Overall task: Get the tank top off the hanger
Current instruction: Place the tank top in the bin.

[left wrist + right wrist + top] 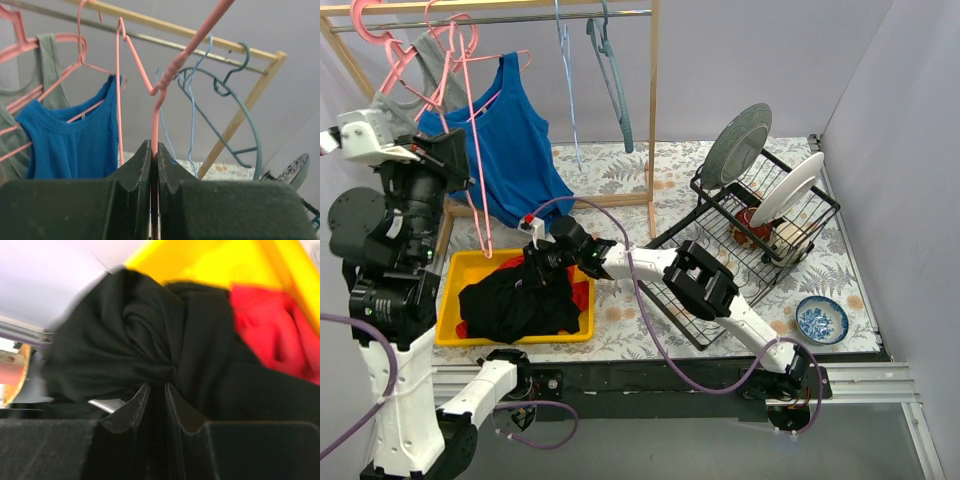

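Fingers of the right arm [142,397] are pressed together on a twisted fold of a black garment [150,340], pinching it low over the yellow bin [450,300] at the near left of the table [620,165]. Most of the cloth lies heaped in the bin over something red [270,325]. This looks like the tank top, already off its hanger and brought here to be dropped, though bunched up like this its cut cannot be made out. A little farther back and higher, the left arm's fingers [147,160] are clamped on the wire of a pink hanger [172,75], which looks bare. Holding it that way probably keeps the frame steady and clear of the cloth while the other arm takes the garment down. Whether its hook sits on the rail is not visible. Farthest off, a blue tank top [515,140] and a grey top [47,65] hang on other pink hangers from the wooden rack's rail [570,15], apart from both arms. What seems left is to let the black garment go into the bin.
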### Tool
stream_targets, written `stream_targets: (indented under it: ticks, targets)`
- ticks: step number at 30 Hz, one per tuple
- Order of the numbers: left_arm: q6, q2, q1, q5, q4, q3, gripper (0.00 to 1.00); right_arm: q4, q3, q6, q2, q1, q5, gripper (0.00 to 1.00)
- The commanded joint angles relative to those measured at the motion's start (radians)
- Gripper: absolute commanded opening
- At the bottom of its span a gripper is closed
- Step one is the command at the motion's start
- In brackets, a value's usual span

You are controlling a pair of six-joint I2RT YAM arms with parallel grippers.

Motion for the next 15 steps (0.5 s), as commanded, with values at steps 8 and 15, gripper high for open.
stream_targets:
  ticks: [8,15]
  targets:
    - [-0.031,-0.001,-0.004,0.053,-0.096,-0.090,0.00,0.018,-0.108,0.010,-0.130,-0.004,0.025,0.25]
    - [-0.039,0.022,-0.004,0.067,-0.169,-0.081,0.00,-0.021,-0.157,-0.058,-0.279,-0.002,0.049,0.37]
